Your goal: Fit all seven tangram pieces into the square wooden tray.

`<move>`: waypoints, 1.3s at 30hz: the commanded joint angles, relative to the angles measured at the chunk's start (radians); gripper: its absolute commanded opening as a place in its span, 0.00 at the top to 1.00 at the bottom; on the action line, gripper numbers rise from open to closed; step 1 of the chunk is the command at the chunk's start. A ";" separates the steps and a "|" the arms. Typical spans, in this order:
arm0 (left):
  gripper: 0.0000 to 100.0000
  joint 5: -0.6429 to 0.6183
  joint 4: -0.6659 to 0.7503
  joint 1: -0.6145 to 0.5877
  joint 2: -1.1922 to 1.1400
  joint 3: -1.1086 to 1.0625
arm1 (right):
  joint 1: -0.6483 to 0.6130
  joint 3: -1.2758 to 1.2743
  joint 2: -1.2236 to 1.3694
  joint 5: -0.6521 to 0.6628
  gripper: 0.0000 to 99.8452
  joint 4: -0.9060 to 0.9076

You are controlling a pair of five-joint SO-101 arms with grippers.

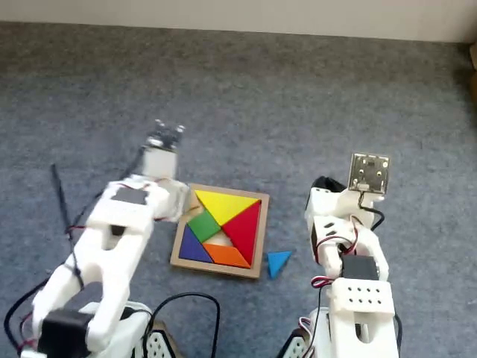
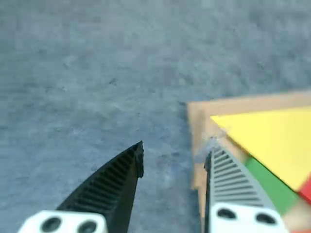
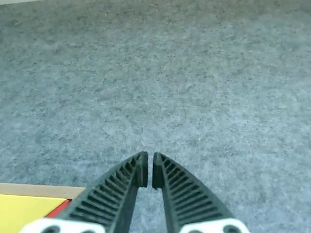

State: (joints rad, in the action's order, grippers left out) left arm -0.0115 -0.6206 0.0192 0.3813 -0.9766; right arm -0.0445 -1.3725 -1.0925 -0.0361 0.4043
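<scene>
Wooden tray (image 2: 197, 121) sits beside the left hand (image 2: 175, 151), spread wide, empty.

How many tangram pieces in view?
6. In the tray: yellow, red, green, purple, orange. Blue lies on the carpet beside it. A seventh may be hidden.

The place looks like an informal robotics work area in an office or a home, since two white arms (image 1: 112, 246) (image 1: 350, 253) with loose cables (image 1: 186, 302) stand on grey carpet (image 1: 298, 89) running to a pale wall strip (image 1: 298, 15), a square wooden tray (image 1: 216, 269) between them.
</scene>
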 commanded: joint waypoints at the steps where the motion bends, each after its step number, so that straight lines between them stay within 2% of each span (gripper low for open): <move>1: 0.79 -0.018 -0.002 -0.064 0.108 0.007 | -0.007 0.007 -0.027 -0.005 0.97 -0.021; 8: 0.79 0.049 -0.002 0.051 0.108 -0.045 | -0.007 0.007 -0.027 -0.005 0.97 -0.021; 14: 0.79 0.051 -0.002 0.058 0.097 -0.047 | -0.007 0.007 -0.027 -0.005 0.97 -0.021; 21: 0.79 0.048 -0.011 0.054 -0.082 0.067 | -0.007 0.005 -0.027 -0.005 0.97 -0.021; 26: 0.84 0.049 -0.104 0.054 -0.162 0.165 | -0.007 0.005 -0.027 -0.005 0.97 -0.021; 36: 0.85 0.046 -0.144 0.061 0.019 0.147 | -0.005 0.005 -0.027 -0.005 0.97 -0.021; 39: 0.84 0.046 -0.199 0.108 0.105 0.143 | -0.001 0.008 -0.027 -0.005 0.97 -0.021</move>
State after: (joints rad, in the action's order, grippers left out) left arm 0.0315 -0.7633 0.0591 0.3644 -0.8569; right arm -0.0445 -1.3725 -1.0925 -0.0361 0.4043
